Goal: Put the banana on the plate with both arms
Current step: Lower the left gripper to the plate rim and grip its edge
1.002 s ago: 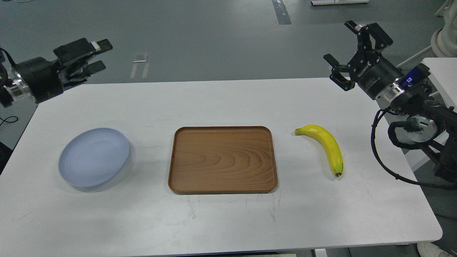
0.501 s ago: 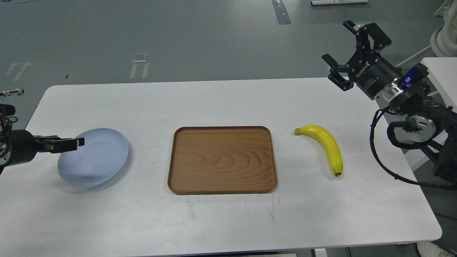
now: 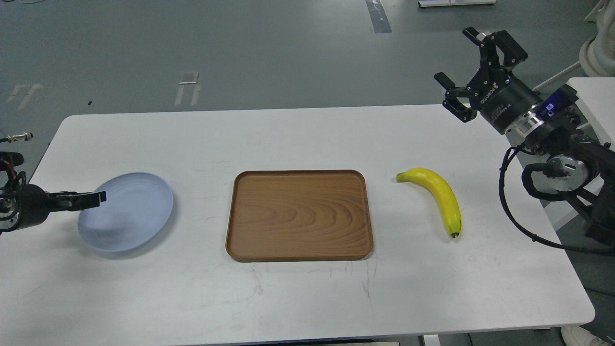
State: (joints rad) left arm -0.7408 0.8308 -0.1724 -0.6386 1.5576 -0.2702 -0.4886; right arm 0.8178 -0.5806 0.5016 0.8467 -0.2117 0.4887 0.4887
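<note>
Nothing placed yet: the banana [image 3: 438, 196] lies on the desk [image 3: 307, 298] at 3 o'clock of the wooden tray [image 3: 299, 215], well apart from the plate [image 3: 129, 214] at 9 o'clock. The right gripper [image 3: 462, 71] hangs spread wide above; the left gripper [image 3: 93, 198] meets the plate's rim, closure unclear.

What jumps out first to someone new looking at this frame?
The bright yellow banana lies alone on the white table, right of the brown wooden tray at centre. The pale blue plate sits far left, with the left end effector low at its left rim. The right end effector hangs open, high at the table's far right corner.
</note>
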